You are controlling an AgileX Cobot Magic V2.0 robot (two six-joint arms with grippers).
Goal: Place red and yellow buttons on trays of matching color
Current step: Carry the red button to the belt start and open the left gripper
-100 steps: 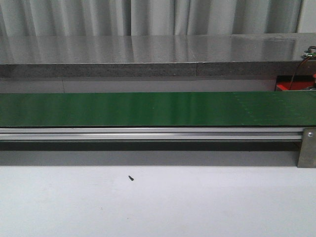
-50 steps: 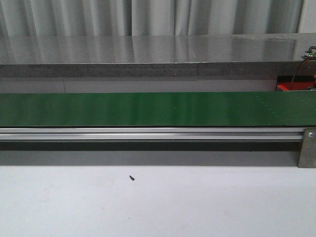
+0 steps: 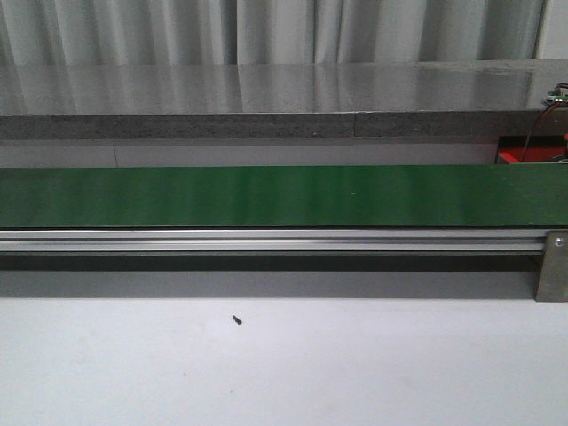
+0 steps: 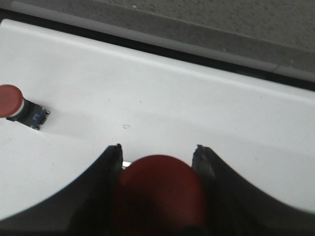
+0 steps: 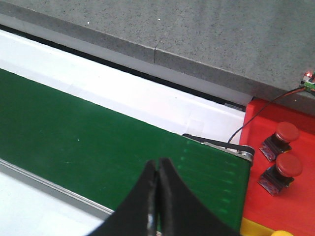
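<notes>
In the left wrist view my left gripper point(image 4: 158, 151) is shut on a red button point(image 4: 160, 189), whose round cap fills the gap between the black fingers above the white table. A second red button point(image 4: 15, 102) lies on its side on that table, apart from the gripper. In the right wrist view my right gripper point(image 5: 158, 167) is shut with nothing in it, over the green belt. Beyond the belt's end a red tray point(image 5: 290, 196) holds two red buttons point(image 5: 281, 139), and a yellow tray point(image 5: 256, 228) edge shows below it. Neither gripper appears in the front view.
A green conveyor belt point(image 3: 284, 195) with an aluminium rail point(image 3: 266, 240) crosses the front view. Behind it runs a grey stone ledge point(image 3: 266, 98). A corner of the red tray point(image 3: 524, 155) with wires shows at far right. A small dark speck point(image 3: 236, 319) lies on the white table.
</notes>
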